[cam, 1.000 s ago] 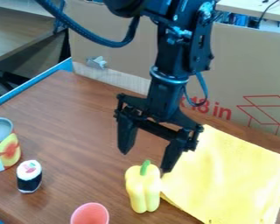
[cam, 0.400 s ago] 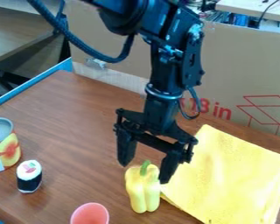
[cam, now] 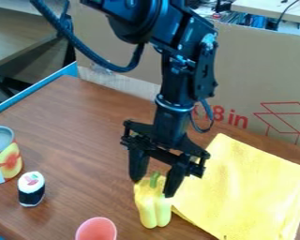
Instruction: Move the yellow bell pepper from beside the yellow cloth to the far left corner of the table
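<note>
The black gripper (cam: 153, 188) hangs over the middle of the table, its two fingers apart on either side of the upper part of a yellow bell pepper (cam: 153, 209). The pepper stands upright, and its green stem is between the fingertips. Whether the fingers touch the pepper I cannot tell. Just right of the pepper a yellow cloth (cam: 246, 192) lies on the wooden table (cam: 84, 126).
On the left are a can (cam: 3, 154) and a sushi roll toy (cam: 32, 189). A pink cup (cam: 96, 229) stands at the front edge of the view. A cardboard sheet (cam: 265, 70) rises behind the table.
The gripper has come down and slightly left to the pepper's top, and the gap between its fingers has narrowed. The pepper has not visibly moved.
</note>
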`<act>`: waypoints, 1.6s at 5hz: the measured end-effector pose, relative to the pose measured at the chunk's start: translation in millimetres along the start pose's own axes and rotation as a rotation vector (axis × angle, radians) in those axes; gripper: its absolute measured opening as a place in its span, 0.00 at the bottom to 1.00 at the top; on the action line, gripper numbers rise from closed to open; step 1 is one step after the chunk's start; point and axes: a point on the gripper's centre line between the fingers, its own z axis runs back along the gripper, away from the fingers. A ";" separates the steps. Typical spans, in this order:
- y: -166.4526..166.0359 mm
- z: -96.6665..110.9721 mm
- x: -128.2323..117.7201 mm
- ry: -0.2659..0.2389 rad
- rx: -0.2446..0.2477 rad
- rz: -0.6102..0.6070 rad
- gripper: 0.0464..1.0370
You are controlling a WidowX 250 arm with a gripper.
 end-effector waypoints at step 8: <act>169.8 45.9 43.5 -0.102 -0.119 0.483 0.07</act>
